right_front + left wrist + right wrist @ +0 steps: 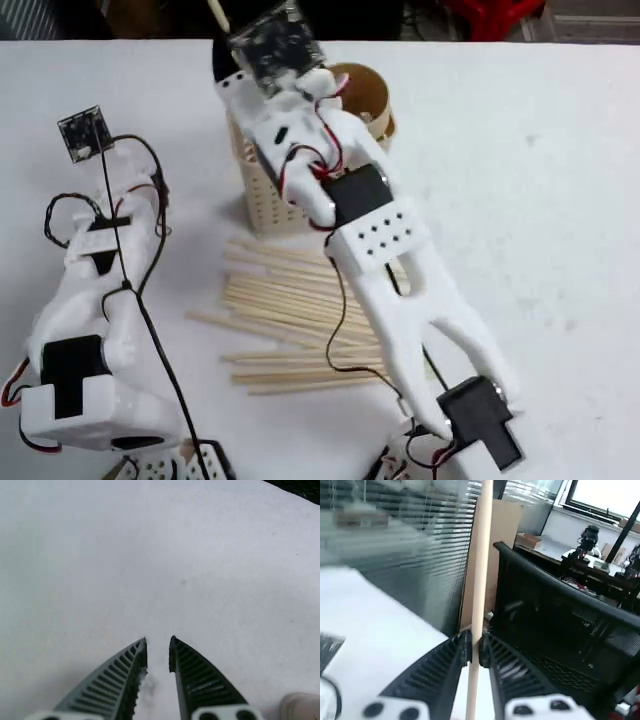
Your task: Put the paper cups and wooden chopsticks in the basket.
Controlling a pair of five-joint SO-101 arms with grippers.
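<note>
while the right end effector (pixel 475 647) is clamping a single wooden chopstick (pixel 481 570) between its ribbed fingers, the stick is standing nearly upright, running up past the fingertips and down below them. in the high view the right arm is stretching across the middle of the surface (pixel 540 180), with its wrist hanging over the white perforated basket (pixel 262 200), and the top of the same stick is poking out above the wrist camera board. a brown paper cup (pixel 368 92) is sitting just beside the basket on its far side, partly covered by the arm; whether it is touching the basket i cannot tell. the loose chopsticks (pixel 290 310) are lying flat in a fanned heap on the surface just in front of the basket, with the right arm crossing over one end of the heap. the left end effector (pixel 157 642) is hovering close over a bare patch of the surface, its jaws parted by a narrow gap and gripping nothing. the left arm is sitting well to the side of the heap and the basket, with black cables (pixel 150 330) trailing along it.
</note>
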